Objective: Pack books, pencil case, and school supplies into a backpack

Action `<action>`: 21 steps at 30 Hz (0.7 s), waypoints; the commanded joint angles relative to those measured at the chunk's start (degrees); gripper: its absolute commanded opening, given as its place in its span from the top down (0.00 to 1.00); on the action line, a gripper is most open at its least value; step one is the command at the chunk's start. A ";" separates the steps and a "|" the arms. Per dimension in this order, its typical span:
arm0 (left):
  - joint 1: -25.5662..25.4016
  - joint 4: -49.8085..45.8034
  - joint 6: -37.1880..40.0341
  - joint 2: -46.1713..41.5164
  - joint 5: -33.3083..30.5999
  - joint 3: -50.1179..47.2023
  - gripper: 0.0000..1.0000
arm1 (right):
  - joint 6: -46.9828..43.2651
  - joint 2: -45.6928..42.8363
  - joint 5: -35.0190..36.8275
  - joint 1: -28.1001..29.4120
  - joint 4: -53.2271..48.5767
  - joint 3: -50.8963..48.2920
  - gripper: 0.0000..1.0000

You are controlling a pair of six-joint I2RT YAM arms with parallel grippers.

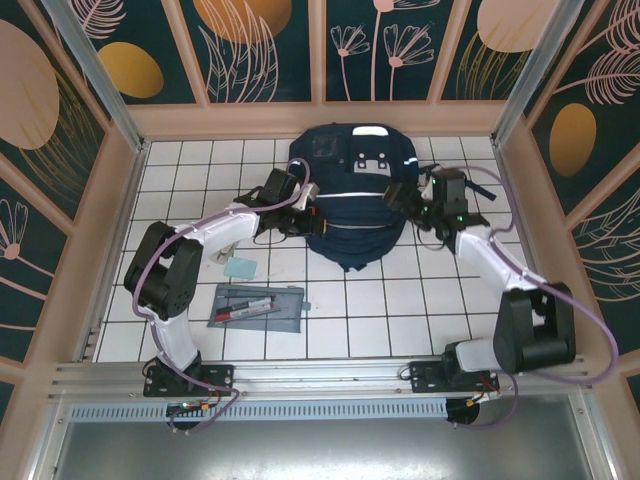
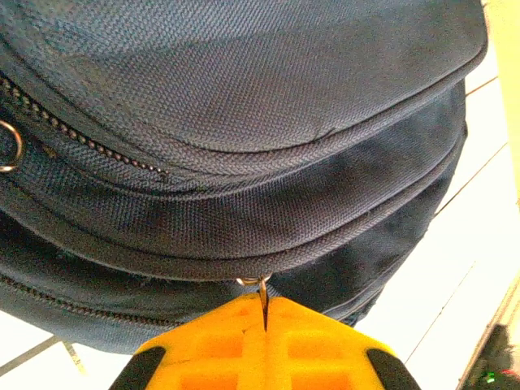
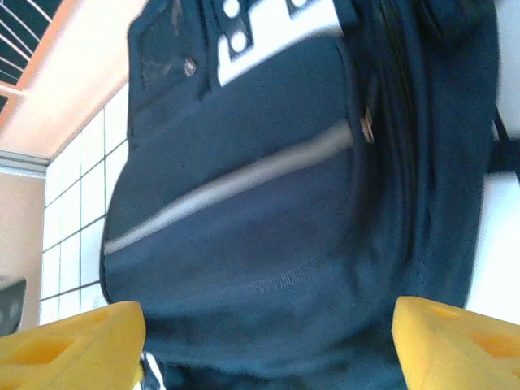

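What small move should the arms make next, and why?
Probably the left claw should draw the zipper pull it pinches along its track: the backpack looks zipped shut, and the pencil case lies on the table outside it. The right claw stands open facing it.

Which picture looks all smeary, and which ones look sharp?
Right wrist view: smeary, the backpack and its stripe blurred. Left wrist view: sharp, weave and zipper pull crisp. Top view: sharp, evenly lit.
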 commanded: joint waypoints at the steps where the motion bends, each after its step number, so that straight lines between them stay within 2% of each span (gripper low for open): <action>1: -0.85 10.16 -7.22 -0.96 3.92 -0.48 1.00 | 7.15 -3.50 -2.01 0.28 2.90 -6.86 0.21; 8: -5.91 18.41 -15.02 1.40 4.87 2.57 1.00 | 12.32 -4.83 -5.58 3.26 7.49 -12.99 0.19; 11: -7.22 21.61 -18.15 1.41 6.15 2.58 1.00 | 15.61 -2.39 -6.38 4.29 14.87 -15.34 0.19; 13: -7.53 20.51 -18.32 0.76 7.40 2.59 1.00 | 18.04 -0.74 -5.21 4.64 19.63 -16.75 0.19; 14: -7.53 19.66 -18.07 0.25 7.85 2.22 1.00 | 19.15 0.37 -5.38 4.73 22.88 -17.16 0.22; 15: -7.49 18.38 -17.20 -0.30 7.97 1.98 1.00 | 19.65 1.35 -5.21 4.94 24.38 -17.27 0.28; 16: -7.46 16.05 -15.77 -0.86 7.59 1.79 1.00 | 19.57 2.38 -4.37 5.04 24.74 -16.93 0.40; 18: -7.42 11.60 -11.86 -1.55 5.88 1.61 1.00 | 18.40 3.24 -2.17 5.18 24.32 -16.51 0.87; 19: -7.36 8.79 -9.35 -1.93 4.18 1.53 1.00 | 17.55 3.16 -0.40 5.11 23.28 -16.30 1.00; 21: -6.83 3.99 -5.47 -2.20 0.50 1.19 1.00 | 15.67 2.22 1.92 4.99 21.09 -16.14 1.00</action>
